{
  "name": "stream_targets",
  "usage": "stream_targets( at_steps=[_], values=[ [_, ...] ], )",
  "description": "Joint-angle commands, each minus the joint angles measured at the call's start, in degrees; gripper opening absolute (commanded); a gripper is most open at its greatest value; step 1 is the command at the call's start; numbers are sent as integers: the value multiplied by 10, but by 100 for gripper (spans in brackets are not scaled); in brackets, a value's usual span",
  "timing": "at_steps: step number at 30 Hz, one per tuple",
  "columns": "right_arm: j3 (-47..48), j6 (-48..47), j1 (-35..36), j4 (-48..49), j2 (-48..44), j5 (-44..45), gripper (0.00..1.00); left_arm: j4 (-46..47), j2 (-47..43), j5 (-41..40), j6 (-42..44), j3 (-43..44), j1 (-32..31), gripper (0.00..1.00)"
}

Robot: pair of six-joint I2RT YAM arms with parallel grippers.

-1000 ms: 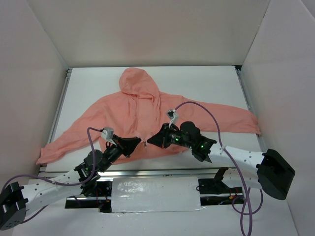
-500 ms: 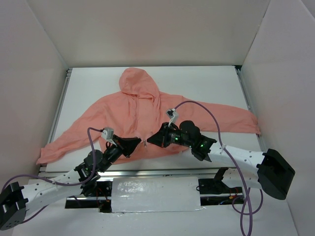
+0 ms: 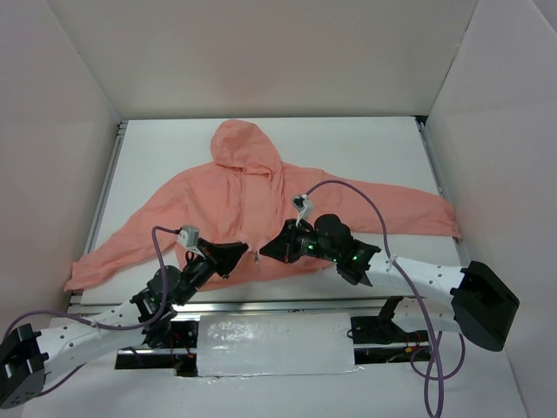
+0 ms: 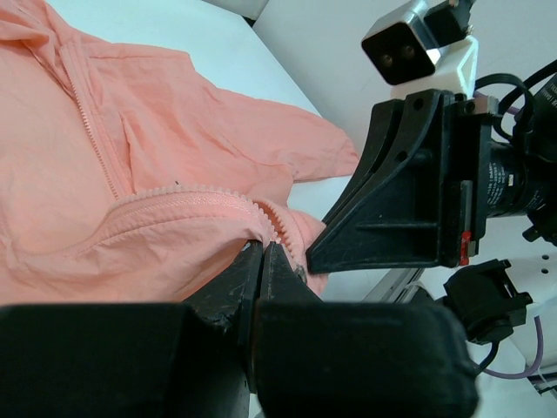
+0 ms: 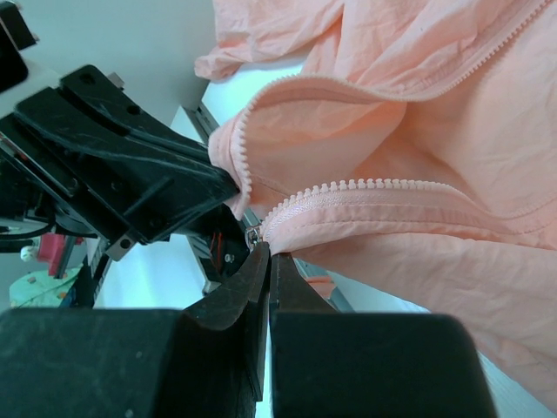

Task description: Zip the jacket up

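The salmon-pink hooded jacket (image 3: pixel 244 196) lies spread on the white table, hood to the far side, front zipper open at the bottom. My left gripper (image 3: pixel 247 251) is shut on the hem of the jacket's left zipper edge (image 4: pixel 200 198), lifting it off the table. My right gripper (image 3: pixel 264 248) faces it from the right, shut on the bottom end of the other zipper edge (image 5: pixel 383 187), where a small metal slider (image 5: pixel 254 235) shows just beside the fingertips. The two grippers (image 4: pixel 263 246) (image 5: pixel 269 252) are almost touching at the jacket's bottom centre.
White walls enclose the table on three sides. A metal rail (image 3: pixel 261 302) runs along the near table edge just under the jacket hem. The sleeves (image 3: pixel 104 252) (image 3: pixel 418 209) stretch to both sides. A purple cable (image 3: pixel 365 196) arcs over the right arm.
Almost nothing differs; the right arm has barely moved, both grips held.
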Motion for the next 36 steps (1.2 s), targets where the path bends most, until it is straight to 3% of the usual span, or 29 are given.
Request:
stream_targets(
  at_steps=[1, 36],
  values=[
    [18, 0, 8, 7, 2, -6, 0, 24, -7, -10, 16, 14, 2, 0],
    [49, 18, 21, -42, -4, 39, 0, 50, 6, -7, 21, 2, 3, 0]
  ],
)
